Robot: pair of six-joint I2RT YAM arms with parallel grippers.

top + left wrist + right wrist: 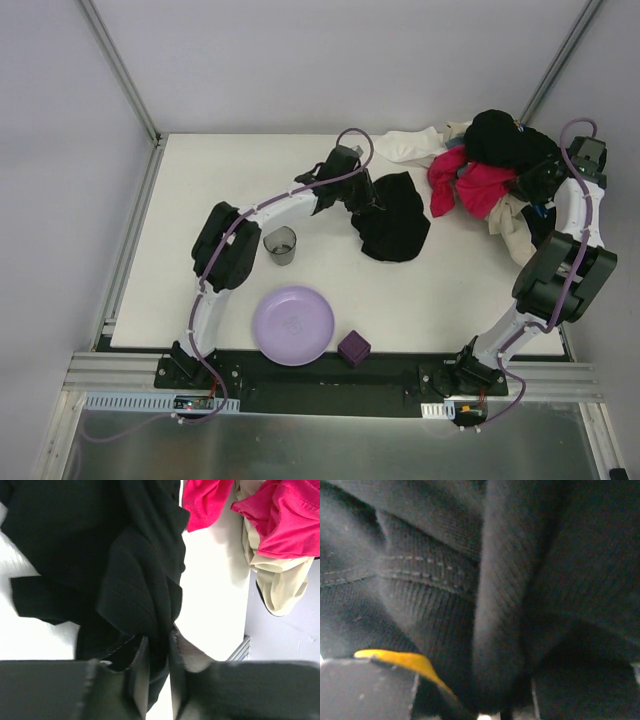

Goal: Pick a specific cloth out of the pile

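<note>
1. Mound of mixed black, red-pink and beige clothes (480, 175) fills the far right corner; pull away from it.
2. Small plain black fabric cloth (400, 225) lies just beside that mound's red-pink edge.
3. Left gripper (157, 680) pinches a cloth fold, jaws narrow; lift slowly, since the bite looks thin.
4. Right gripper (490, 705) is buried in dark fabric; I cannot tell its opening.

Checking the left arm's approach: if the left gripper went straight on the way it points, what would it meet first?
The black cloth: the left gripper is shut on a fold of it, and the rest lies directly ahead. The red-pink garment seems farther on and slightly aside, though depth is unclear.
</note>
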